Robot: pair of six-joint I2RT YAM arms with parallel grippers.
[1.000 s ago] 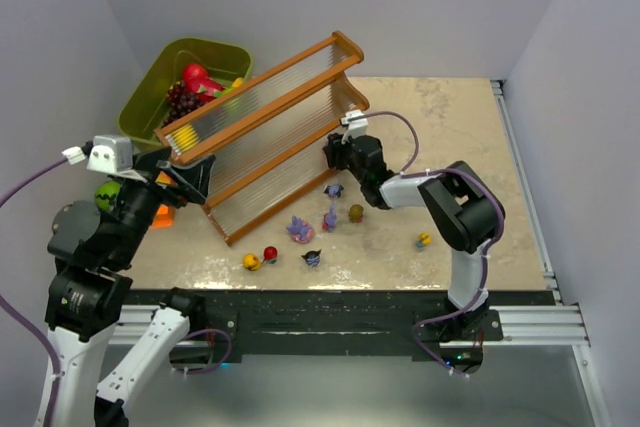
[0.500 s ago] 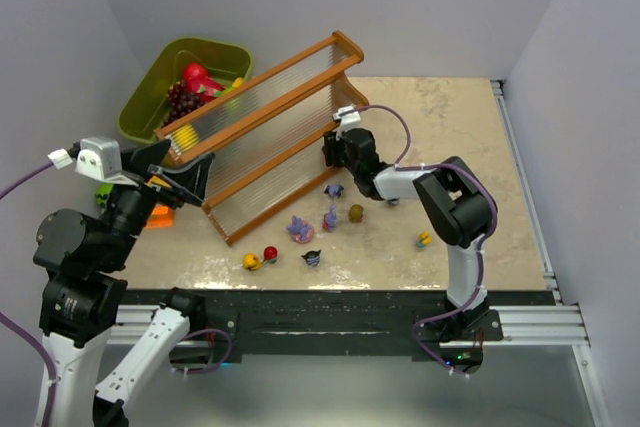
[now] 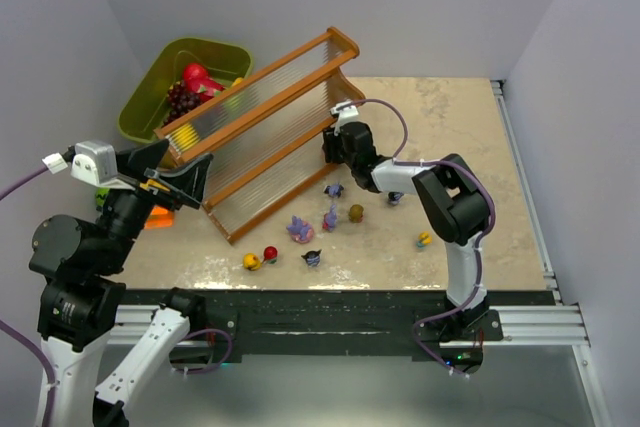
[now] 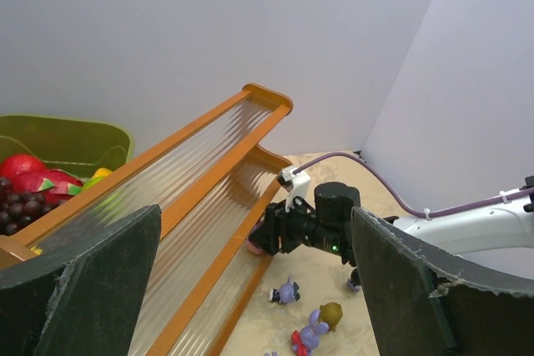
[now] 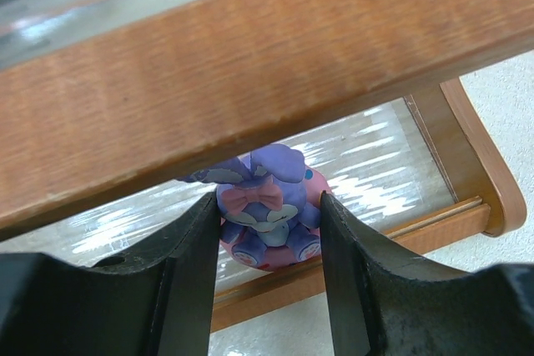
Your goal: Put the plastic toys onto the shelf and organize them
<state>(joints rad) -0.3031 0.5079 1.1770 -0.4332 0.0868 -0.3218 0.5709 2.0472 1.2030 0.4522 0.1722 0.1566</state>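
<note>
The shelf (image 3: 268,99) is a long stepped rack with an orange-brown frame and clear ribbed tiers, lying diagonally. My right gripper (image 3: 331,151) reaches into its right end and is shut on a purple bunny toy (image 5: 269,204) with a pink bow. The toy sits over the lowest ribbed tier (image 5: 377,164), under a wooden rail (image 5: 250,64). Several plastic toys lie on the table: purple ones (image 3: 300,230), an olive one (image 3: 356,212), a yellow one (image 3: 252,262), a red one (image 3: 270,254) and a dark one (image 3: 312,258). My left gripper (image 3: 170,173) hangs open and empty, left of the shelf.
An olive-green bin (image 3: 150,107) behind the shelf holds red fruit (image 3: 196,75) and dark grapes (image 3: 182,99). An orange object (image 3: 160,215) lies by the shelf's left end. Another yellow toy (image 3: 424,240) sits near the right arm's elbow. Grey walls close in on three sides.
My right gripper has barely moved in the shelf's right end, with the bunny toy in it. The left wrist has drifted slightly left and stayed open.
</note>
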